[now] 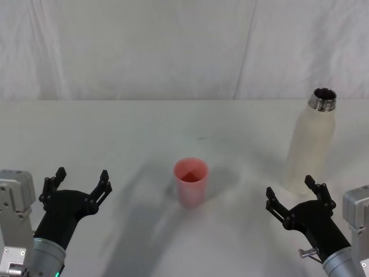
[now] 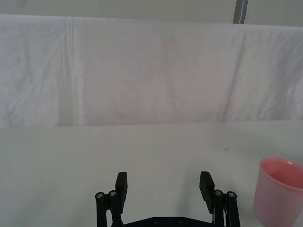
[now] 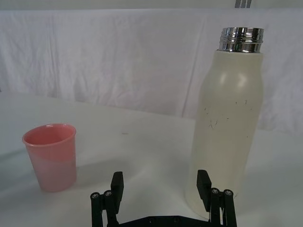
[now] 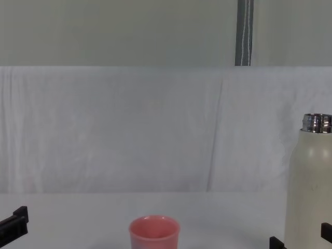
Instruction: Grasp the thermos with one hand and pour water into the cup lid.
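Note:
The thermos (image 1: 309,147) is a tall cream-white bottle with an open steel neck, upright at the table's right; it also rises in the right wrist view (image 3: 228,127) and at the chest view's right edge (image 4: 310,181). The cup lid (image 1: 191,182), a small pink cup, stands upright mid-table, also seen as the pink cup (image 3: 50,156) (image 2: 278,191) (image 4: 154,234). My right gripper (image 1: 299,196) is open just in front of the thermos, not touching it. My left gripper (image 1: 81,182) is open at the near left, well left of the cup.
A white cloth backdrop (image 1: 173,46) hangs behind the white table (image 1: 144,133). A grey vertical post (image 4: 245,32) stands behind the backdrop. Bare tabletop lies between the cup and the thermos.

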`<action>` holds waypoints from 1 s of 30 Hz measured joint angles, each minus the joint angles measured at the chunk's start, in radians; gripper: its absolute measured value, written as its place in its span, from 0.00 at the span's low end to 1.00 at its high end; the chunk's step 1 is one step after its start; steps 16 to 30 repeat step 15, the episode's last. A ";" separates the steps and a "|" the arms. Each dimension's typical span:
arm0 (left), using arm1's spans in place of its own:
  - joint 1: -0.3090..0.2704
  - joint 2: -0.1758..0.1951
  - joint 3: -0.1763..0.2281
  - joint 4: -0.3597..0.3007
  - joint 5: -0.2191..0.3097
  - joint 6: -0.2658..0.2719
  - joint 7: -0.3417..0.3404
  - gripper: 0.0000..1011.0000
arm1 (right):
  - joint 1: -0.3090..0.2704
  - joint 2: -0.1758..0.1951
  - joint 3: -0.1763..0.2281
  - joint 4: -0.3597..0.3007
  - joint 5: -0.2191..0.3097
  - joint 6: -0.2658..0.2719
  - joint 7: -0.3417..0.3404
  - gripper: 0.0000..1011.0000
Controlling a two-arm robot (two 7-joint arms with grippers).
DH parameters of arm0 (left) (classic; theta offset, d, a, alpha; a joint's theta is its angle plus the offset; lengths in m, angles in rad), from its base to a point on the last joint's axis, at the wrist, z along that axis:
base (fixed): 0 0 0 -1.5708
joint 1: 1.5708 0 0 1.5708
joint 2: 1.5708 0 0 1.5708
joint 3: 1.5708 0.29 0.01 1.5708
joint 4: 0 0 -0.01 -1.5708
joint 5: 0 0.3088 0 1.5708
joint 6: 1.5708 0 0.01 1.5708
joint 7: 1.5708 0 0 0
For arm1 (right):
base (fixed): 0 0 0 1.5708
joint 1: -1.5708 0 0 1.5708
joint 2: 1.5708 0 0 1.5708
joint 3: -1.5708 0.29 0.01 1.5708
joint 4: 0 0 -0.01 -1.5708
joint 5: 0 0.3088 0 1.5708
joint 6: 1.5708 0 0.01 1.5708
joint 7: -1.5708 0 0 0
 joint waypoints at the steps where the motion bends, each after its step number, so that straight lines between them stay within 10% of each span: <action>1: 0.000 0.000 0.000 0.000 0.000 0.000 0.000 0.99 | 0.000 0.000 0.000 0.000 0.000 0.000 0.000 0.99; 30: 0.000 0.000 0.000 0.000 0.000 0.000 0.000 0.99 | 0.000 -0.001 0.001 -0.002 -0.001 0.002 -0.001 0.99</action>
